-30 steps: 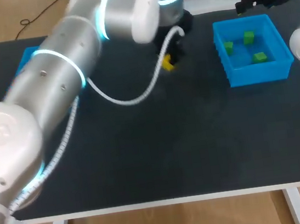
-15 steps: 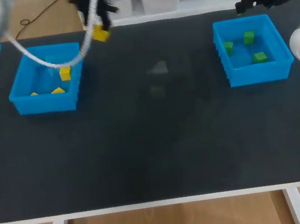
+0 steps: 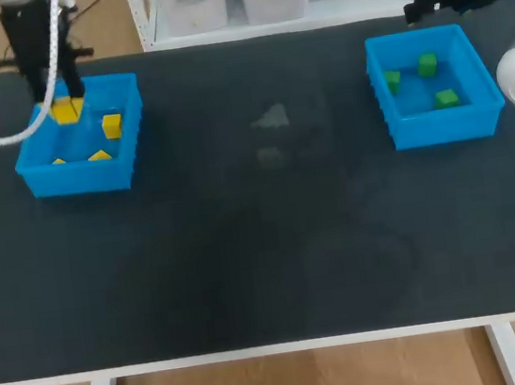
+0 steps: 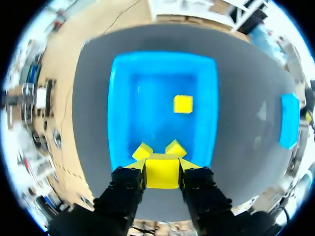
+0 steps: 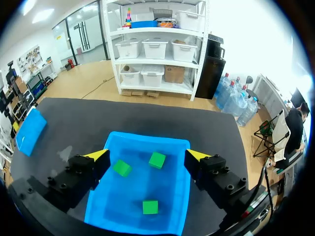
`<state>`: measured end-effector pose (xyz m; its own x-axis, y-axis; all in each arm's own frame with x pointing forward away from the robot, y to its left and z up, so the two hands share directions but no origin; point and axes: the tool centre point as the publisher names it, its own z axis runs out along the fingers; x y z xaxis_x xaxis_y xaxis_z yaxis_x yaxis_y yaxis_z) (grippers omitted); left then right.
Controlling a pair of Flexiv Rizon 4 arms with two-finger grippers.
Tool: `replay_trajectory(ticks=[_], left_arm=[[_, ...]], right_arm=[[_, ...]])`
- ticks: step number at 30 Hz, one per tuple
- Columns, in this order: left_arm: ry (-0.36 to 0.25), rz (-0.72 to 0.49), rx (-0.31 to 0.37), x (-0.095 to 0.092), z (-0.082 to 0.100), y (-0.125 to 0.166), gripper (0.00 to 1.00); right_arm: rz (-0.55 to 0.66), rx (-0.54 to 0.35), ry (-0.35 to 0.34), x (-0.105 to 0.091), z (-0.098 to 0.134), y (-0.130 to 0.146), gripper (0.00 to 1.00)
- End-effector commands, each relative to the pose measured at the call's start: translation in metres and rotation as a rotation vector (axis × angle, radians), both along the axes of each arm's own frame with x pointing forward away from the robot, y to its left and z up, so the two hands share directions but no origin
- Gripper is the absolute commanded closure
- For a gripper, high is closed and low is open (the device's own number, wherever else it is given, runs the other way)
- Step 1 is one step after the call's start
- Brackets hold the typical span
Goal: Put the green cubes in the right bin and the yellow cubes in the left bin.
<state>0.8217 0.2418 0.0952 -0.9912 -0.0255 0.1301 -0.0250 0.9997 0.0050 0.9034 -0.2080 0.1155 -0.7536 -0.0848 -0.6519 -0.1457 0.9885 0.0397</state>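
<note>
Left jaws clamp the yellow cube [image 4: 161,170], likely light and rigid, by opposite flat faces; right jaws gape wide.

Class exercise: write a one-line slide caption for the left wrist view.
Left gripper, shut on a yellow cube, hangs above the left bin, which holds three more yellow cubes.

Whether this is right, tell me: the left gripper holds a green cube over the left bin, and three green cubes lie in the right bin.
Wrong colour: the left gripper holds a yellow cube, not a green one, as the left wrist view shows. It is over the left bin, and three green cubes lie in the right bin.
</note>
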Motion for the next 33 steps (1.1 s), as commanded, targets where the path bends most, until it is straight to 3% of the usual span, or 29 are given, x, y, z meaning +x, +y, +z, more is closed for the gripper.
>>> replay_trajectory(ticks=[1, 3, 4, 5, 6, 10, 15, 33], left_arm=[[-0.433, 0.040, -0.040, -0.039, -0.011, 0.006, 1.00], [-0.431, 0.042, -0.041, -0.040, -0.013, 0.006, 1.00], [-0.431, 0.044, -0.041, -0.040, -0.013, 0.006, 0.93], [-0.432, 0.044, -0.041, -0.040, -0.014, 0.006, 0.65], [-0.433, 0.043, -0.040, -0.041, -0.014, 0.006, 0.00], [-0.462, 0.036, -0.057, -0.044, -0.012, 0.003, 0.00], [-0.594, 0.065, -0.164, -0.054, 0.007, -0.003, 0.00], [-0.594, 0.065, -0.164, -0.054, 0.007, -0.003, 0.00]], right_arm=[[-0.001, -0.001, -0.004, -0.002, 0.000, 0.000, 0.00], [-0.001, -0.001, -0.004, -0.002, 0.000, 0.000, 0.00], [-0.001, -0.001, -0.004, -0.002, 0.000, 0.000, 0.00], [-0.001, -0.001, -0.004, -0.002, 0.000, 0.000, 0.00], [-0.001, -0.001, -0.004, -0.002, 0.000, 0.000, 0.00], [-0.001, -0.001, -0.004, -0.002, 0.000, 0.000, 0.00], [-0.001, -0.001, -0.004, -0.002, 0.000, 0.000, 0.00], [-0.001, -0.001, -0.004, -0.002, 0.000, 0.000, 0.00]])
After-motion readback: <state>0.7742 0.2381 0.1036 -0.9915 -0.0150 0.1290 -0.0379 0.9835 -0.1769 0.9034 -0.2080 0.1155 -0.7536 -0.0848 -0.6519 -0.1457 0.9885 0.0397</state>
